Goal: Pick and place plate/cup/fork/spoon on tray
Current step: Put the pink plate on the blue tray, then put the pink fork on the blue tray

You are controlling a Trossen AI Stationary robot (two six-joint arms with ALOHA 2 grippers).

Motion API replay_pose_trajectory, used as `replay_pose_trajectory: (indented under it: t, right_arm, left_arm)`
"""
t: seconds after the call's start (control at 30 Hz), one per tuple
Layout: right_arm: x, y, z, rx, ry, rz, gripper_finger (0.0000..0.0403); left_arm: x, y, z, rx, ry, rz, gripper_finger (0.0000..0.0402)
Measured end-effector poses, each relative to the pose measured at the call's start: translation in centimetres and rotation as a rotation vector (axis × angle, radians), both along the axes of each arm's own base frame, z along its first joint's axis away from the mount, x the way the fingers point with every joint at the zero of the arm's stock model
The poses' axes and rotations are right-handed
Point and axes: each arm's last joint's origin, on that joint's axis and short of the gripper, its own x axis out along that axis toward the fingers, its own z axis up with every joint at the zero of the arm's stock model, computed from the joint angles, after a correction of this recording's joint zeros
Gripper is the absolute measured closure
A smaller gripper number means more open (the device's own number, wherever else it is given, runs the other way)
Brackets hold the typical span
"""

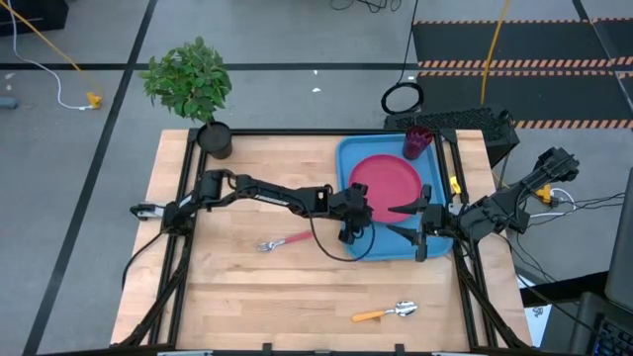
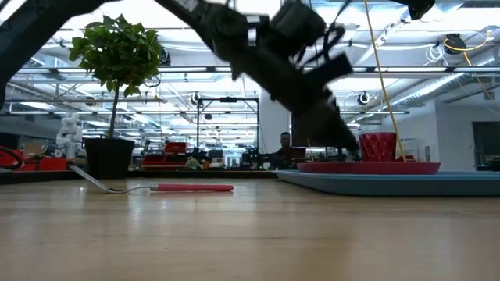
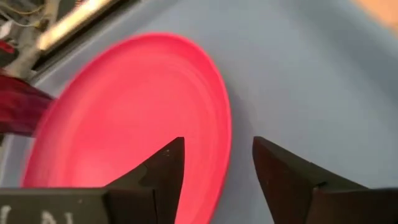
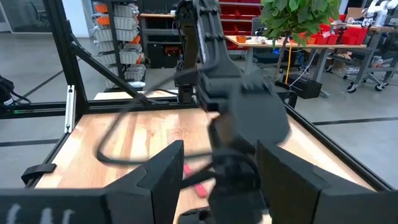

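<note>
Now plate (image 1: 384, 180) on tray (image 1: 348, 158); my left gripper (image 3: 216, 163) parted, empty, above its near rim. I lift clear before fork (image 1: 282, 242).

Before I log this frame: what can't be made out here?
- Cup, left wrist view: cut off by the picture's edge.
- Orange-handled spoon: seen only in the high view.
- Plate, low view: edge-on, its face is hidden.
- Left gripper, low view: motion-blurred, its fingers are indistinct.
</note>
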Motion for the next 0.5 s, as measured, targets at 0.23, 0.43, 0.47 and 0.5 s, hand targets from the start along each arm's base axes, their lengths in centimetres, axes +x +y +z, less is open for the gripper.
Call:
replay_pose_trajectory:
  t: [0.23,0.43,0.47,0.5]
  right_arm:
    - [-0.1,0.1,-0.1,-0.003,0.007,0.006,0.0209]
    - [-0.1,0.1,0.0,-0.017,0.005,0.009,0.0209]
    - [-0.1,0.1,0.1,-0.018,0.000,0.009,0.0209]
    - [-0.1,0.1,0.1,-0.023,-0.005,0.010,0.0209]
  left_arm:
    - [-2.5,-4.0,5.7,-0.072,0.009,0.069,0.0211]
    - [-7.1,-7.7,9.5,-0.265,0.211,0.085,0.0222]
    - [-8.0,-8.3,9.6,-0.285,0.275,0.080,0.0224]
    - [-8.7,-9.0,9.6,-0.301,0.328,0.079,0.0226]
